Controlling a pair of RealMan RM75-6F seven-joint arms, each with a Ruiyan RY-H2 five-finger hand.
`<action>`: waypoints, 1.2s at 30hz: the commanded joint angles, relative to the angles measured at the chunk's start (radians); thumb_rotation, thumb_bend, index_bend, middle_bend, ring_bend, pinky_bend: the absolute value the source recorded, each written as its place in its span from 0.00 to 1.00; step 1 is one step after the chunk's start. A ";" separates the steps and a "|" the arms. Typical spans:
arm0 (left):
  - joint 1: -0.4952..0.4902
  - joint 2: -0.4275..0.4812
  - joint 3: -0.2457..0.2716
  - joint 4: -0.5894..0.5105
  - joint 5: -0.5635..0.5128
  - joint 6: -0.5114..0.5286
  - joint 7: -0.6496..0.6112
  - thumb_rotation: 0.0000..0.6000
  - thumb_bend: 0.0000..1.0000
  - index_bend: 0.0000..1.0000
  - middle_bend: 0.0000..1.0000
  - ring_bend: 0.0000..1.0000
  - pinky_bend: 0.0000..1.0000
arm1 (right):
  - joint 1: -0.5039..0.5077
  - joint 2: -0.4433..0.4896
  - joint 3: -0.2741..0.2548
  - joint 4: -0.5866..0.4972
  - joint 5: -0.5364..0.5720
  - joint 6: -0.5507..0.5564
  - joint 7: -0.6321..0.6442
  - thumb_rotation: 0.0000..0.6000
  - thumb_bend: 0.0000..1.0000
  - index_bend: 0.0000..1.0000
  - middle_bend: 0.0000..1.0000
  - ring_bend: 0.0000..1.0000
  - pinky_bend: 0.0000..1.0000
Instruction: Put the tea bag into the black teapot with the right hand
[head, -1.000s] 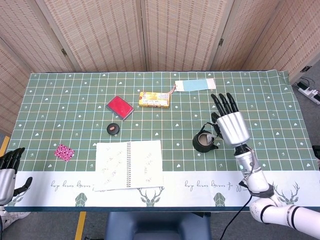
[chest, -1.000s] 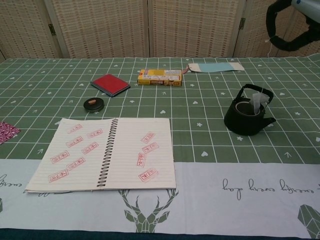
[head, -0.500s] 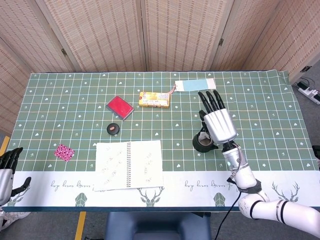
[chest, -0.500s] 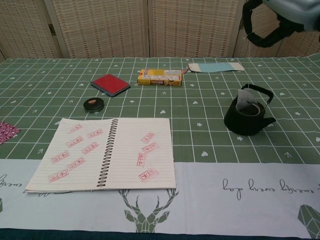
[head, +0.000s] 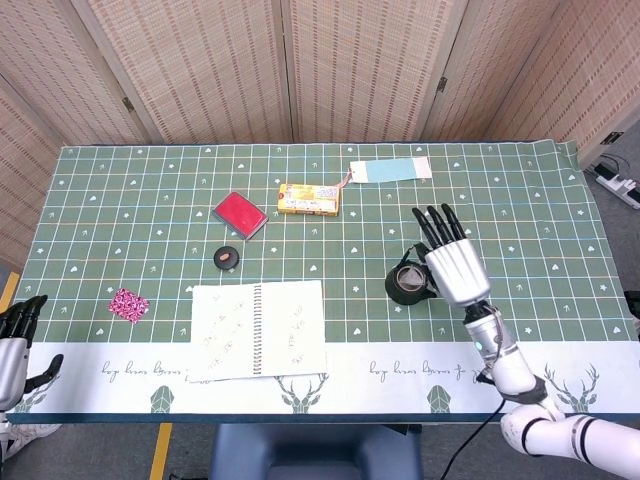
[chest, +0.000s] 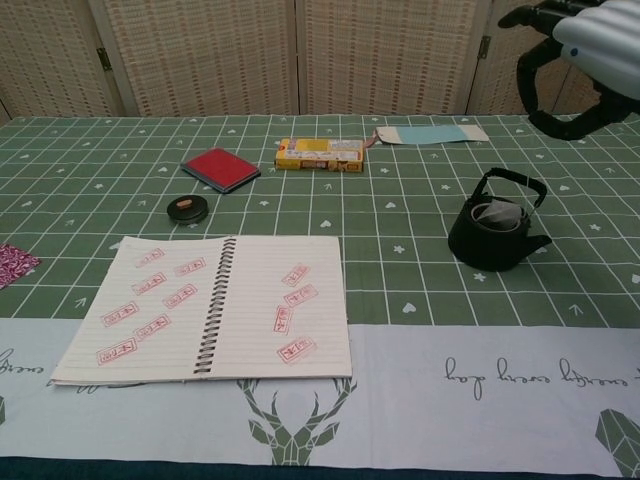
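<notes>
The black teapot (chest: 495, 238) stands on the right half of the green table, its handle upright. The white tea bag (chest: 498, 213) lies inside its mouth. My right hand (head: 456, 264) hovers just right of the teapot (head: 406, 284) in the head view, fingers stretched out and apart, holding the tea bag's string. In the chest view that right hand (chest: 590, 38) shows high at the top right, well above the pot. My left hand (head: 16, 348) hangs off the table's front left corner, empty.
An open notebook (head: 258, 328) with red stamps lies at the front centre. Behind it are a small black round case (head: 227, 257), a red pad (head: 239, 213), a yellow box (head: 309, 198) and a pale blue tag (head: 389, 170). A pink patterned piece (head: 128, 303) lies at the left.
The tea bag, hanging above the pot half a second ago, now lies lower inside it. My right hand has lowered it by its string.
</notes>
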 joint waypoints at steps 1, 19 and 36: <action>-0.001 -0.003 0.000 0.000 -0.001 -0.001 0.006 1.00 0.28 0.00 0.06 0.07 0.12 | -0.032 -0.005 -0.052 0.054 -0.056 0.018 0.049 1.00 0.47 0.67 0.09 0.01 0.00; -0.001 -0.007 -0.004 0.001 -0.012 -0.003 0.013 1.00 0.28 0.00 0.06 0.07 0.12 | -0.120 -0.054 -0.230 0.185 -0.275 0.057 0.118 1.00 0.47 0.67 0.09 0.01 0.00; -0.005 -0.007 -0.011 0.007 -0.028 -0.013 0.004 1.00 0.28 0.00 0.06 0.07 0.12 | -0.119 0.028 -0.254 0.010 -0.201 -0.145 -0.030 1.00 0.47 0.00 0.00 0.00 0.00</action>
